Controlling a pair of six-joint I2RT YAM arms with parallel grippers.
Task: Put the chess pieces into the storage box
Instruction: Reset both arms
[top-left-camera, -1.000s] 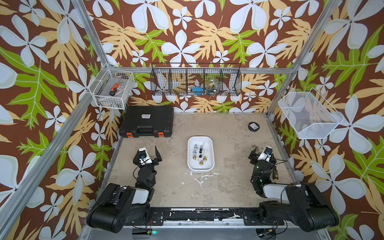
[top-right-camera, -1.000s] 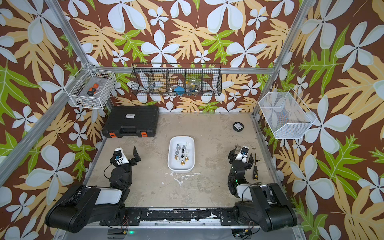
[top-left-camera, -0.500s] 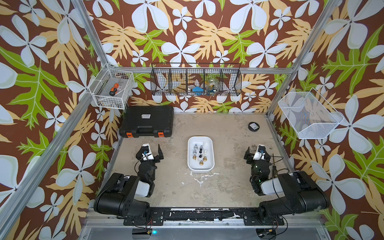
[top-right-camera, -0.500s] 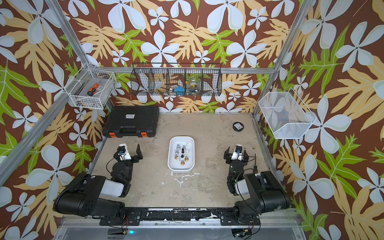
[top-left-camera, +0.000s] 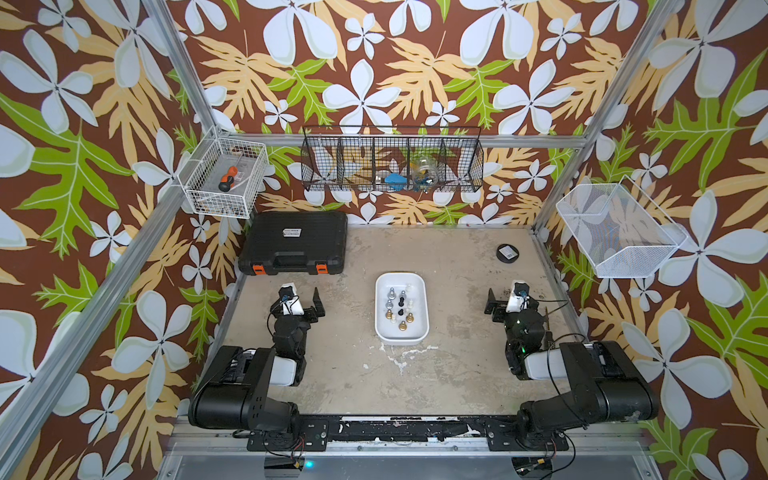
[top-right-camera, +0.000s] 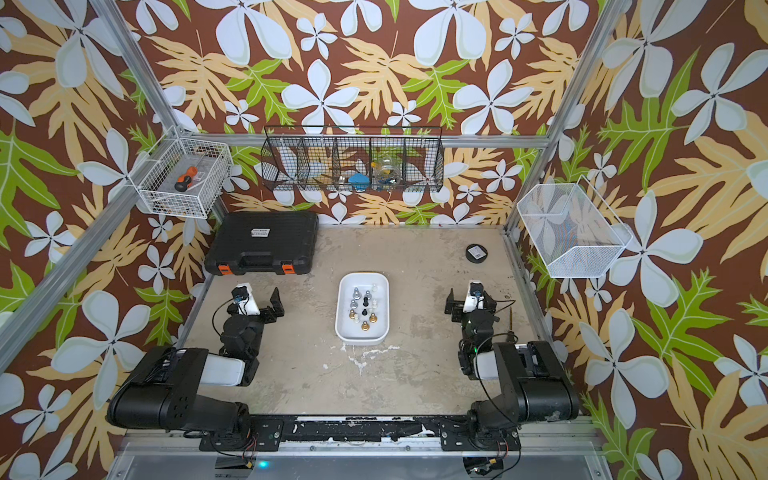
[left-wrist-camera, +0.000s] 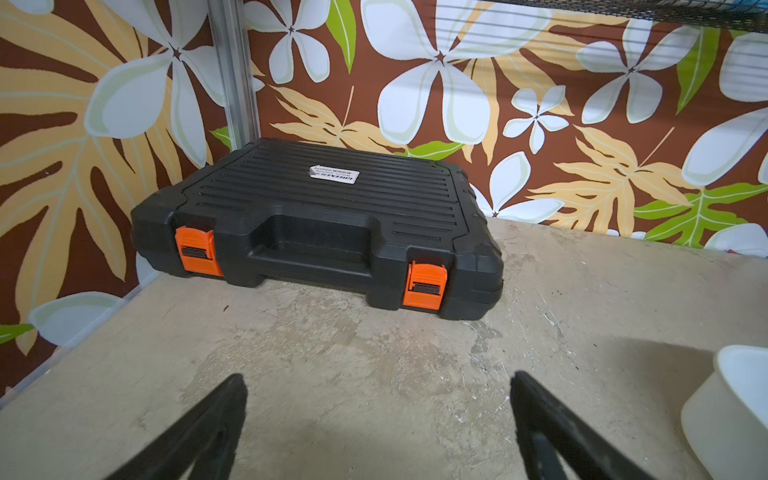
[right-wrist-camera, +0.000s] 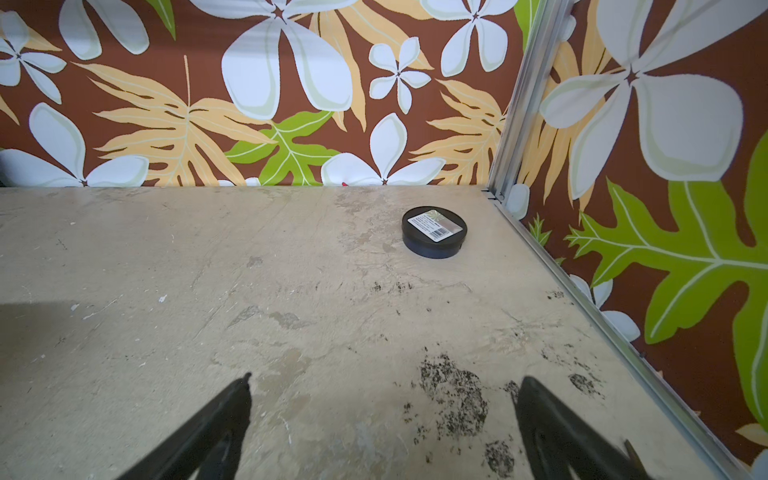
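While both arms sit folded low at the near side of the worn beige tabletop (top-left-camera: 457, 286), the white rounded-corner plastic tub (top-left-camera: 401, 340) lies in the middle of the table between them, well apart from each. The small pawn-like chess pieces (top-left-camera: 401, 300) are inside this tub. The silver ones are toward its far end, the black ones are in the middle, the cream ones are just beside the black, and the gold ones are toward its near end.

The left gripper (left-wrist-camera: 376, 384) has its two black fingers spread wide over bare table, with nothing between them. It faces the large black plastic case with orange latches (left-wrist-camera: 316, 232), which lies closed in the far left corner. A curved edge of the tub shows at the side of that wrist view.

The right gripper (right-wrist-camera: 384, 384) is likewise spread wide and empty above the stained surface. It points toward a small round black puck with a white label (right-wrist-camera: 434, 230) that lies near the far right corner post.

In both top views a white wire basket (top-left-camera: 195, 195) on the left wall holds an orange-and-black screwdriver (top-left-camera: 227, 178).
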